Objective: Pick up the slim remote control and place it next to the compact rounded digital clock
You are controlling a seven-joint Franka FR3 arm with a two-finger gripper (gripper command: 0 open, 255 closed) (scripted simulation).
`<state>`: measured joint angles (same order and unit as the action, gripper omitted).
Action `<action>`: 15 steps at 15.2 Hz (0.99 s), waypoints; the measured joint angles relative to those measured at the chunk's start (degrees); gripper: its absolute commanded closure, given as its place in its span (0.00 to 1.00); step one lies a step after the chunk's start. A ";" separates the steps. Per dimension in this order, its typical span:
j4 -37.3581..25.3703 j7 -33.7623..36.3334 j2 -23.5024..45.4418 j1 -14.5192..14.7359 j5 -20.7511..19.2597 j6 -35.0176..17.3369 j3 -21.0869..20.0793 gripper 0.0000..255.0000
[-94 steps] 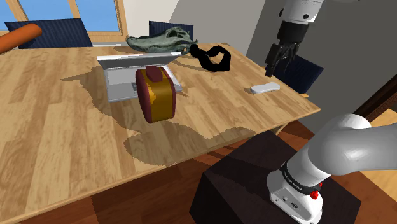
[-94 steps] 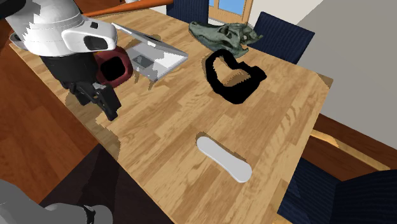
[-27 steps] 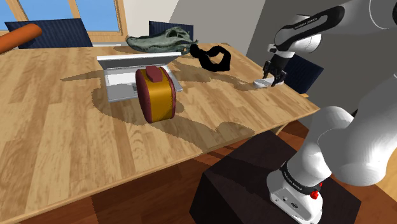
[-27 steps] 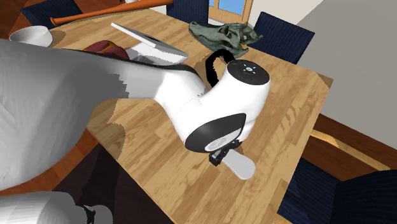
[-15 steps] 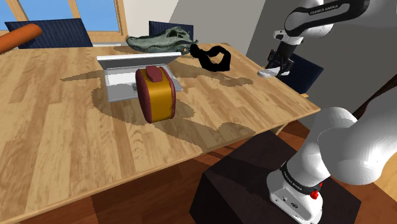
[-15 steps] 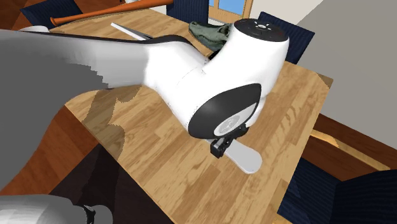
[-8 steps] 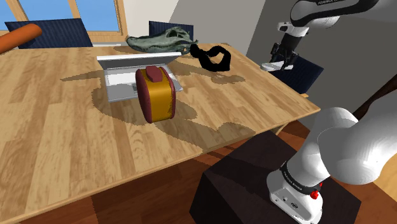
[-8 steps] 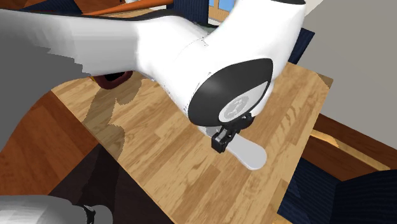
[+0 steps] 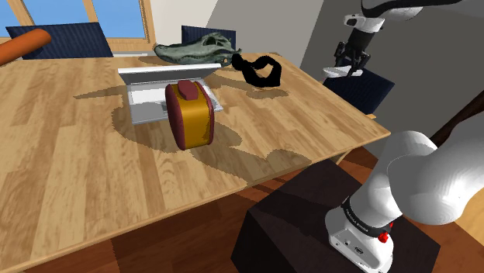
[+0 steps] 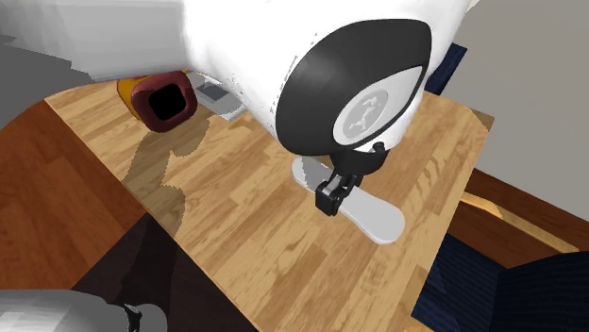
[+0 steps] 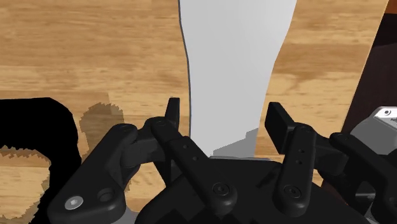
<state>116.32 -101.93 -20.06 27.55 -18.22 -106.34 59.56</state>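
Note:
A slim white remote (image 9: 339, 72) hangs in the air above the wooden table's (image 9: 77, 171) far corner, at the shoulder view's right. My gripper (image 9: 348, 67) is shut on it. In the wrist view the remote (image 11: 232, 70) runs lengthwise away from the hand, with both black fingers of the gripper (image 11: 226, 114) clasping its sides. The second exterior view has the gripper (image 10: 330, 198) pinching the remote (image 10: 363, 215) near one end. The clock (image 9: 188, 115), rounded, maroon with a gold band, stands mid-table, well to the left of the gripper; its dark back (image 10: 162, 99) faces the second exterior view.
An open grey laptop (image 9: 167, 89) lies behind the clock. A greenish animal skull (image 9: 194, 50) and a black ring-shaped object (image 9: 260, 70) sit at the far side. Dark blue chairs (image 9: 364, 89) flank the table. An orange bat (image 9: 23, 43) lies far left. The dark stand (image 9: 310, 225) is nearest.
Over the last second the gripper has risen with the remote in it, drifting toward the shoulder view's upper right. Earlier the remote lay on the table and the gripper came down and shut on it.

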 measured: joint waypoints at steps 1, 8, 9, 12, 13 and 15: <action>-0.61 -0.03 -0.11 -0.04 0.02 0.71 -0.21 1.00; -5.69 -0.15 -0.38 -0.01 0.44 6.15 -1.78 1.00; -6.63 -0.36 -0.07 0.20 0.73 6.82 -1.68 1.00; -9.15 -0.72 0.32 0.46 1.18 9.06 -1.86 1.00; -10.06 -0.98 0.61 0.63 1.43 9.72 -1.71 1.00; -10.35 -0.08 -0.18 0.32 1.08 10.87 -3.10 1.00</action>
<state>105.97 -102.00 -20.24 27.87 -17.14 -95.48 56.45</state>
